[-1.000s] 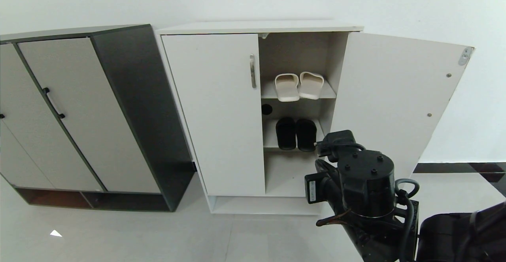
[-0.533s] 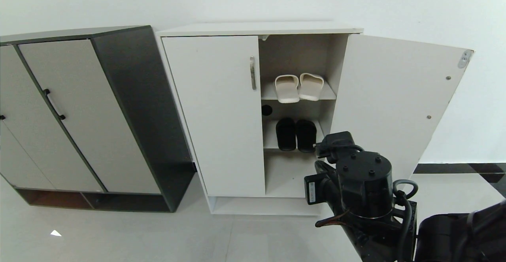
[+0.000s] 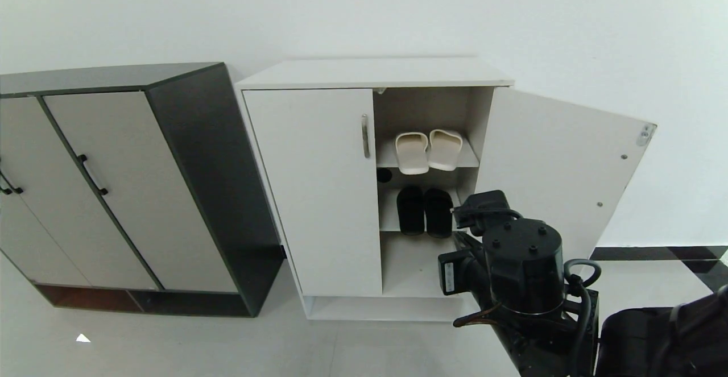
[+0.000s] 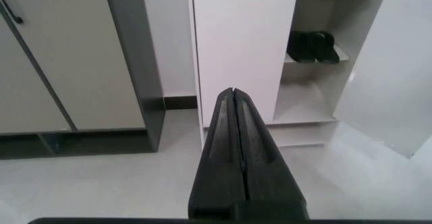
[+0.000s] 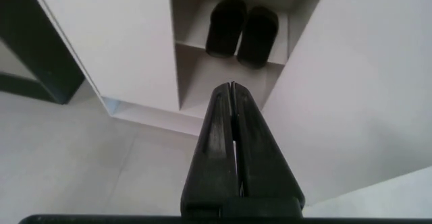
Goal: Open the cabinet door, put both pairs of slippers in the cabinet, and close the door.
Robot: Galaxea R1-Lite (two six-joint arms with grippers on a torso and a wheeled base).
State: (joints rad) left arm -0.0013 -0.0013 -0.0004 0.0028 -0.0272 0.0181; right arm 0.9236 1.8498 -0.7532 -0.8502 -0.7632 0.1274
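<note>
The white cabinet (image 3: 310, 189) has its left door shut and its right door (image 3: 557, 166) swung wide open. Inside, a cream pair of slippers (image 3: 426, 149) lies on the upper shelf and a black pair of slippers (image 3: 424, 211) on the shelf below. My right arm (image 3: 523, 263) hangs in front of the open door's lower part. The right gripper (image 5: 233, 92) is shut and holds nothing, just outside the opening below the black slippers (image 5: 241, 28). My left gripper (image 4: 233, 96) is shut and holds nothing, back from the closed left door, with the black slippers (image 4: 314, 46) off to one side.
A dark grey cabinet (image 3: 114, 183) with at least three pale doors stands against the white one's left side. A white wall runs behind both. Pale floor (image 3: 227, 343) lies in front, with a black tiled strip (image 3: 654, 252) at the right behind the open door.
The whole head picture has shifted: both cabinets sit lower and look a little smaller, so the camera moved. Slippers and open door keep their places; my right arm looks unmoved.
</note>
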